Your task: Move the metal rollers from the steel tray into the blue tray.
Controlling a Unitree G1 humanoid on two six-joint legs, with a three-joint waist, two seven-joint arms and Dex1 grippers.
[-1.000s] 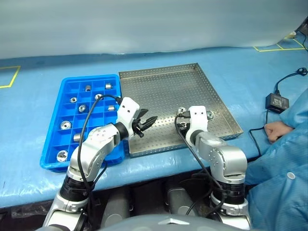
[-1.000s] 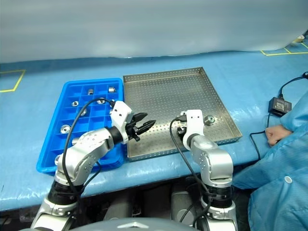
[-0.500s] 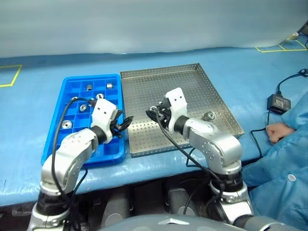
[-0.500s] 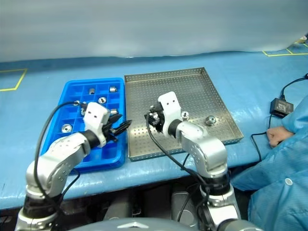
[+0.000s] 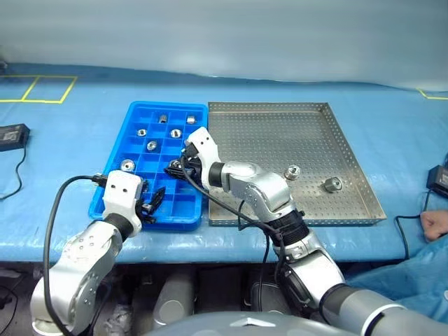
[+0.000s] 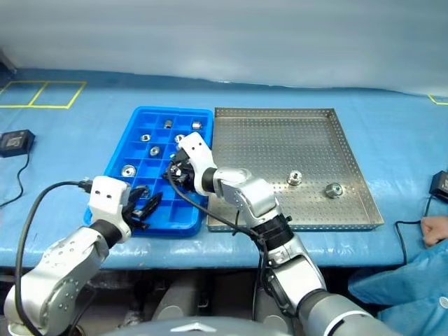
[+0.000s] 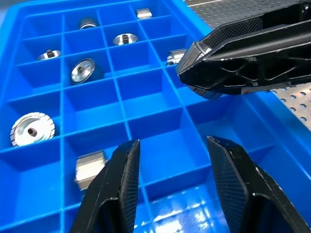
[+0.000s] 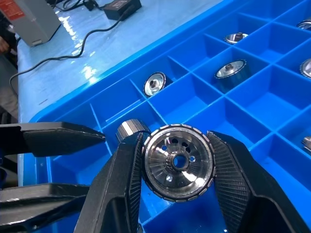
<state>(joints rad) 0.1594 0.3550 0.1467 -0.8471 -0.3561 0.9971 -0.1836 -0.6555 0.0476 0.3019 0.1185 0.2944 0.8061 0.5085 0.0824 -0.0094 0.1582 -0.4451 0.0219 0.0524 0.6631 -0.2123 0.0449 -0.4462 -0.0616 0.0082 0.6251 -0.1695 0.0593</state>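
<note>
The steel tray (image 5: 280, 140) lies right of the blue tray (image 5: 168, 105). Two metal rollers (image 5: 292, 172) (image 5: 332, 185) rest on the steel tray's near right part. Several more sit in the blue tray's compartments, such as one (image 5: 127, 165) at its left side. My right gripper (image 5: 175, 170) hovers over the blue tray's middle, shut on a shiny toothed roller (image 8: 178, 162). At the blue tray's near left corner my left gripper (image 5: 150, 203) stands open over empty compartments, nothing between its fingers (image 7: 124, 179).
A black power adapter (image 5: 10, 134) with a cable lies on the blue table cover at the far left. Another adapter (image 5: 438, 179) and a person's hand (image 5: 434, 224) are at the right edge. Yellow tape marks (image 5: 49, 87) the cover at the back left.
The whole view has turned to the left. My right gripper has swung left from the steel tray to above the blue tray. My left gripper has drawn back left to the blue tray's near corner.
</note>
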